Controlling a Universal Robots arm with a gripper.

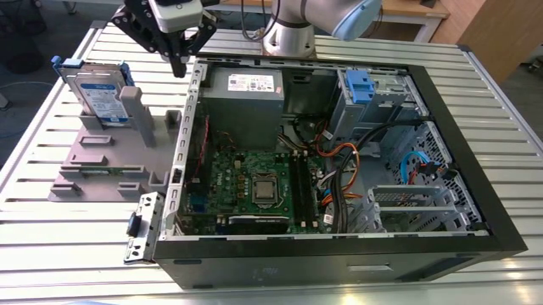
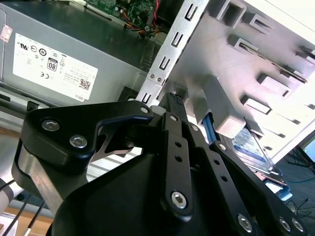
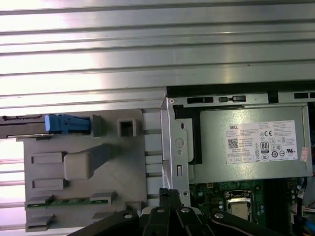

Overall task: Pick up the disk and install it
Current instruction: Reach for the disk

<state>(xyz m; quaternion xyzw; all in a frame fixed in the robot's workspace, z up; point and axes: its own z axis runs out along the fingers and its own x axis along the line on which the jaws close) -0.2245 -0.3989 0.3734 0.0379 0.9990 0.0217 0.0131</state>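
Observation:
The disk (image 1: pixel 95 95) stands upright on its edge in the grey plastic stand (image 1: pixel 93 159), at the exterior view's left. It is silver with a white-and-blue label and a blue bracket. My gripper (image 1: pixel 178 66) hangs shut and holds nothing. It is above the far left corner of the open computer case (image 1: pixel 475 184), to the right of the disk and apart from it. In the second wrist view the disk (image 2: pixel 251 147) shows past the gripper (image 2: pixel 173 99), behind a post of the stand (image 2: pixel 236 73). The first wrist view has the disk's blue bracket (image 3: pixel 66 123), the stand (image 3: pixel 98 182) and the gripper (image 3: pixel 165 192).
The case lies open on a slatted metal table (image 1: pixel 68 222). Inside are a grey power supply (image 1: pixel 244 95), a green motherboard (image 1: pixel 254 184), cables and a drive bay with a blue bracket (image 1: pixel 360 86). The arm's base (image 1: pixel 288 38) stands behind the case.

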